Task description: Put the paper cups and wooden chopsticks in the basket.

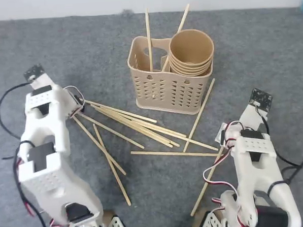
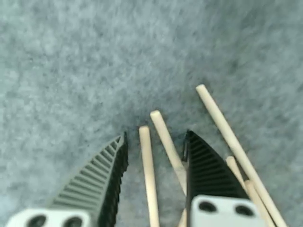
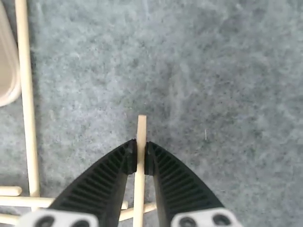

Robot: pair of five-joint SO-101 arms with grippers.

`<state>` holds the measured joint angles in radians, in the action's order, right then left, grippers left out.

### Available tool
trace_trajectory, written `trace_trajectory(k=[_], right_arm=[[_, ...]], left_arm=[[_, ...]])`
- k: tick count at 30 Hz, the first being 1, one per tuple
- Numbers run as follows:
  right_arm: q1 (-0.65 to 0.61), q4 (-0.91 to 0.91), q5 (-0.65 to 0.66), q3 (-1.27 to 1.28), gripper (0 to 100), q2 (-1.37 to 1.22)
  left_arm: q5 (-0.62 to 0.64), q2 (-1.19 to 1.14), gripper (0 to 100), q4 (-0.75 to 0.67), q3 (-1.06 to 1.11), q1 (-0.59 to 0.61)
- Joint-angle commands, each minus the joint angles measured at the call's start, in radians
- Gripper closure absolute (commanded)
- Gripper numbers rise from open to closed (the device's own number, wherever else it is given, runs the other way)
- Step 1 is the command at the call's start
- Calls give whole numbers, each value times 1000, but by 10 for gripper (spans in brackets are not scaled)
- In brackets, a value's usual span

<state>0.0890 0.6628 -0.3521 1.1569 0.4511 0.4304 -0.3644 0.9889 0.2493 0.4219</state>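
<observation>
**Left pincer open over stick ends, right pincer clamped on one stick**

Left arm point(image 1: 44, 144) is at the left of the grey fuzzy surface point(image 1: 270, 51). Left pincer point(image 2: 156, 135) is low over the surface with jaws spread, gripping nothing. Two stick ends lie between its fingers point(image 2: 106, 165): one in the middle of the gap, the other close against one finger. A third end lies just outside that same finger.

Loose chopsticks point(image 1: 137, 125) fan out from the left pincer toward the right. They lie flat, cross one another, and sit in front of the basket point(image 1: 165, 90).

The basket is beige with perforated walls and stands upright at centre back. Two upright sticks point(image 1: 148, 35) stand tilted in it, tips above the rim. One is in the left compartment. The other is beside the cups; cannot tell which compartment. Cups point(image 1: 191, 50) are brown, nested in a stack with mouths up, in the right compartment.

A long stick point(image 1: 200, 113) runs past the basket's right corner. Cannot tell whether it leans on the basket or only lies beside it.

Right arm point(image 1: 253, 159) is at the right. Right pincer point(image 3: 140, 144) is closed on the held stick point(image 3: 141, 127), gripping near one end, with a short bit poking past the tips. In the high view the held stick runs from the pincer toward the front edge. Cannot tell whether it is off the surface.
</observation>
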Motion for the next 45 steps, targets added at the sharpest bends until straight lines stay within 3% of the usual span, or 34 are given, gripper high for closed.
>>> trace_trajectory(k=[1,4,20,26,32,45], right_arm=[[8,-18,-11,0,991,48],[8,-19,-11,0,991,48],[58,-21,-12,-11,991,53],[97,94,-12,-95,991,200],[24,407,-17,-330,991,386],[-157,510,-11,-962,991,438]], left_arm=[[9,9,900,14,-45,-3],[9,9,994,17,-45,-3],[3,46,988,-21,-25,26],[-15,336,988,-298,308,17],[-41,692,988,-540,653,-21],[-29,783,988,-555,713,6]])
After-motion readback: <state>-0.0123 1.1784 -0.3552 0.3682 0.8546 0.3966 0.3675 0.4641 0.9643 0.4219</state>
